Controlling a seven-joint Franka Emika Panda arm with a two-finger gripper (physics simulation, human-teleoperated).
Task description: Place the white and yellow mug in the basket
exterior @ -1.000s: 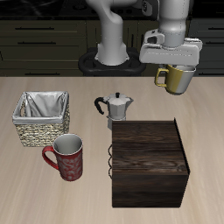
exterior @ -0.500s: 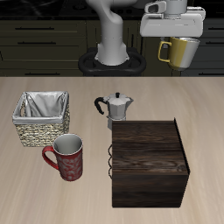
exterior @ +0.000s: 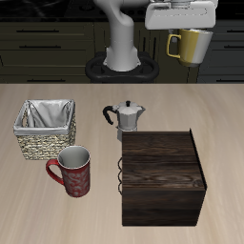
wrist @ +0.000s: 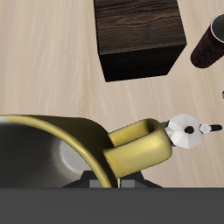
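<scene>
While the small olive-yellow mug with the pale inside is held high above the back of the table, the square woven wicker basket with the grey-white cloth lining sits far off, across the table and nearer the front edge. That gap is what the coming move turns on. The mug must be carried sideways across the table and a little forward before it can be lowered.

The gripper is seen just above the mug. It seems to be closed on the mug's rim, since the mug hangs in the air with nothing under it, though the fingers themselves are hidden.

The mug is held upright, with its yellow loop handle sticking out to the side that faces the basket.

A silver moka pot lies between the two, and a dark wooden box stands off to the front right. A red patterned mug stands just in front of the basket. The mug is likely best kept high until it is over the cloth lining.
</scene>
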